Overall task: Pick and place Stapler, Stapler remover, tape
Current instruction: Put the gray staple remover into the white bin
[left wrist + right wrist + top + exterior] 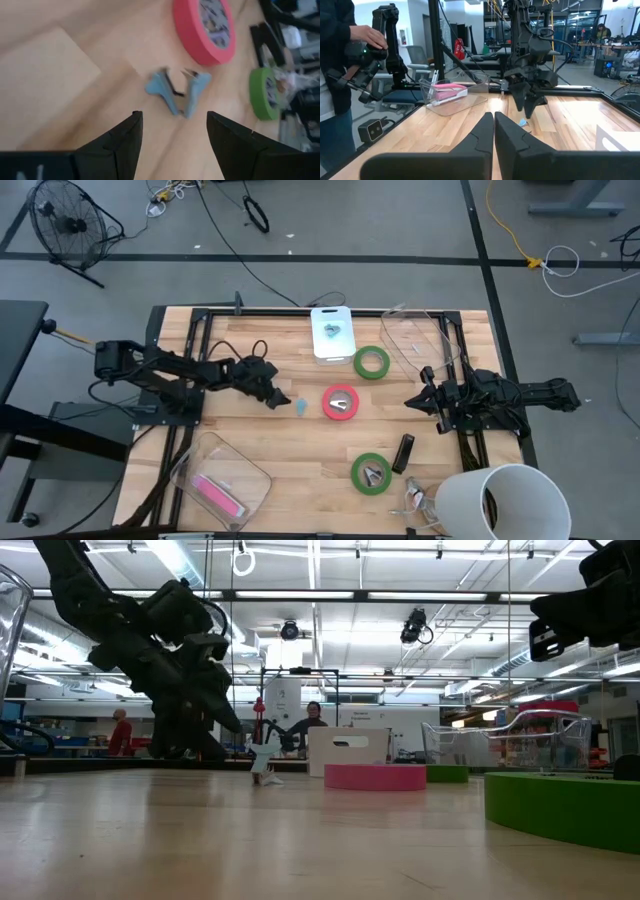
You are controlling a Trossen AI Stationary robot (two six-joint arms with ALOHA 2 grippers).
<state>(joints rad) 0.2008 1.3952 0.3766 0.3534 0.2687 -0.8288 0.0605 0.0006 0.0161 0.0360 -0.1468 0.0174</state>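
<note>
A light-blue stapler remover (303,407) lies on the wooden table just left of the red tape roll (340,402). My left gripper (281,399) hangs open, slanting down, just short of the remover (177,91), which shows beyond its fingertips untouched. One green tape roll (371,362) lies flat farther back, another (371,472) nearer the front. A pink stapler (218,494) rests in a clear bin (222,478) at the near left. My right gripper (414,401) waits shut at the table's right, pointing level.
A white box (332,332) stands at the far middle and a clear bin (415,340) at the far right. A dark oblong object (403,452) lies by the near green roll, and a white bucket (500,500) stands at the near right. A person (340,65) stands beyond the table's left side.
</note>
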